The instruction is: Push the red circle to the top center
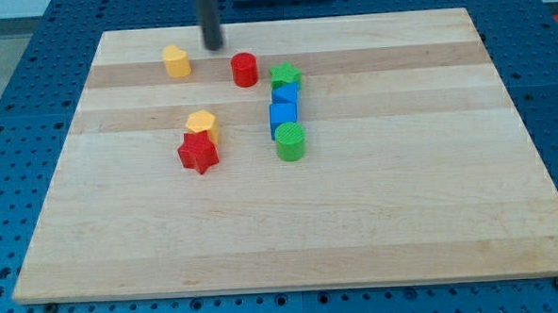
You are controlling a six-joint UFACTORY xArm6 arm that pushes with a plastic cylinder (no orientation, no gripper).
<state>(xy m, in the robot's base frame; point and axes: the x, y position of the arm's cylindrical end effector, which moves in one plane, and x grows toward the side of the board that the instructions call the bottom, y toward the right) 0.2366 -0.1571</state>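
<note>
The red circle (244, 69) is a short red cylinder standing on the wooden board (292, 231), near the view's top, a little left of centre. My tip (215, 46) is the lower end of a dark rod coming down from the view's top edge. It sits above and to the left of the red circle, with a small gap between them. A yellow block (176, 61) stands to the left of my tip.
A green star block (285, 77) sits just right of the red circle, with two blue blocks (283, 107) and a green cylinder (290, 142) in a column below it. A yellow block (202, 125) touches a red star block (198, 153) at centre left.
</note>
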